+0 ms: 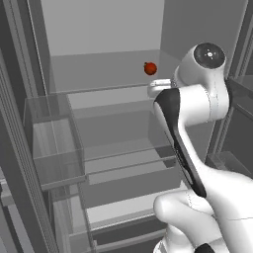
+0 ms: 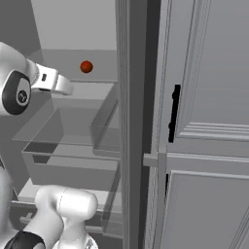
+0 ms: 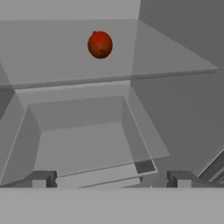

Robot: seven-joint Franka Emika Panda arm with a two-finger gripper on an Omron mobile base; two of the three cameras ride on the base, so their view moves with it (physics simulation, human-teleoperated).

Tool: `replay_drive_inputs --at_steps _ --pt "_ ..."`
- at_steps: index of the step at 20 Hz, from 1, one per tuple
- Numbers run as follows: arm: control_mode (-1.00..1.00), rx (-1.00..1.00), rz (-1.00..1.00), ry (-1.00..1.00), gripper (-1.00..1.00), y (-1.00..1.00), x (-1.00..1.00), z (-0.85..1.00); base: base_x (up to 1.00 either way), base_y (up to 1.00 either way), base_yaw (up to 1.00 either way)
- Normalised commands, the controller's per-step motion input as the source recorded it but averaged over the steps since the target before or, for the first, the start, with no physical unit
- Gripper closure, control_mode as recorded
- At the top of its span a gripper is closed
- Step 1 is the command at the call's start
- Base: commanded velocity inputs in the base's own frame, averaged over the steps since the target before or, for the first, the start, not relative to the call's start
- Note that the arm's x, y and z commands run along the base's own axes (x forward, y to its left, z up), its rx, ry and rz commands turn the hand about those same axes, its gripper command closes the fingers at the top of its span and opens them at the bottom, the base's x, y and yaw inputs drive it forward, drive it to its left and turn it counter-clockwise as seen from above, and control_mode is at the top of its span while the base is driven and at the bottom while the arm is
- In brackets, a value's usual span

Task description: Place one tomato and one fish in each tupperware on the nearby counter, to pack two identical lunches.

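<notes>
One tomato sat on a glass shelf deep inside the fridge, straight ahead of the gripper and slightly above; its fingers stood wide apart, holding nothing.

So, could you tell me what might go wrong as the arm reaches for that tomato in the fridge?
1. The tomato is round and sits loose on a glass shelf; a nudge from the open claw could roll it backwards.
2. The claw is below shelf level, so rising forward may clip the shelf's front edge.
3. The arm works deep inside the fridge, near the clear drawer.
</notes>
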Motion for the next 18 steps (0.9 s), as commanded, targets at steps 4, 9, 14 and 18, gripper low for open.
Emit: replay_drive_inputs --at_steps 4,9,14,18 --pt "-1.00 0.05 -0.04 0.04 -1.00 -0.19 0.77 0.07 0.00 0.00 0.00" --pt "-1.00 0.06 -0.02 0.05 -1.00 -0.20 0.99 0.00 0.00 0.00 0.00" --pt "-1.00 0.01 -0.01 0.06 -1.00 -0.02 0.84 0.00 0.00 0.00 0.00" --pt "-1.00 0.00 0.00 0.06 -1.00 0.00 0.83 0.00 0.00 0.00 0.00"
